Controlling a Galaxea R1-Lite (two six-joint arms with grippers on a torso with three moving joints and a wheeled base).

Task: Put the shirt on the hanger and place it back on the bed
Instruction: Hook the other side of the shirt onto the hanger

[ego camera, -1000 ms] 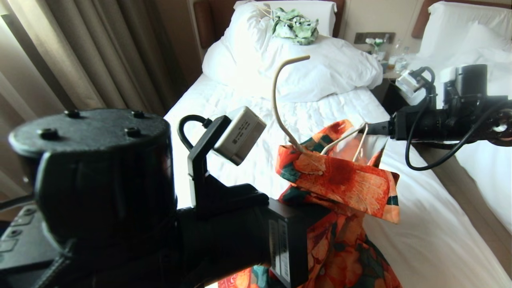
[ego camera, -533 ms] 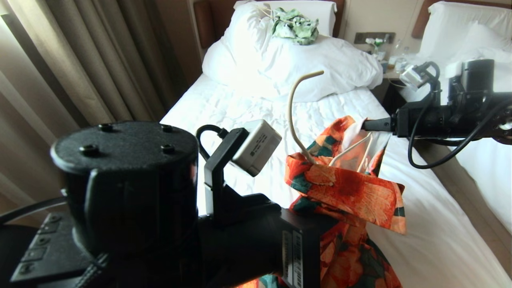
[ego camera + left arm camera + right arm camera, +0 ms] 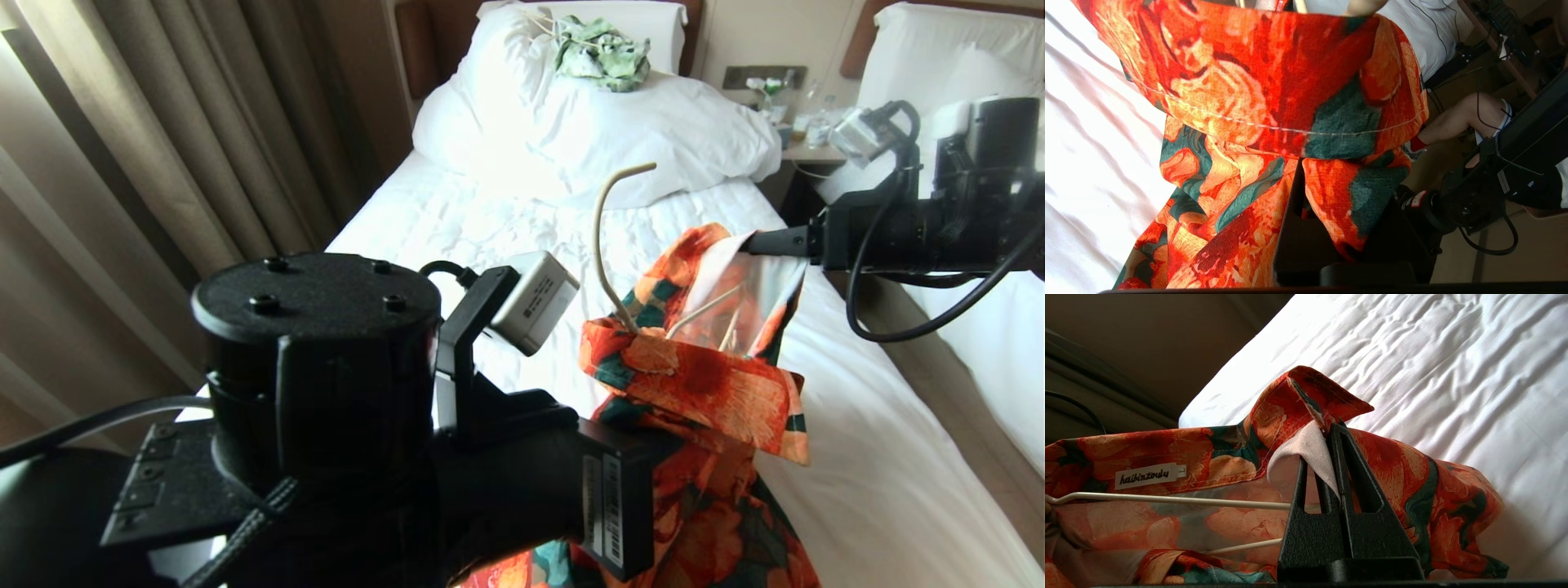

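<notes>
reaching level, right pincer [image 3: 1327, 435] pinching shirt [image 3: 702, 384] edge

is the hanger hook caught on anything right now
No, in the head view the hanger hook rises bare out of the shirt collar, with only the bed far behind it.

There was one floral shirt [image 3: 702, 384] and one cream wire hanger [image 3: 608, 237] inside it. Two beds were in view: the near bed [image 3: 457, 220] and a second bed [image 3: 988, 343] to its right. One small green-and-white garment [image 3: 602, 51] lay on the pillows. Two grippers showed, the left gripper [image 3: 1306, 212] and the right gripper [image 3: 1329, 457]. One person's leg [image 3: 1457, 118] appeared in the left wrist view.
</notes>
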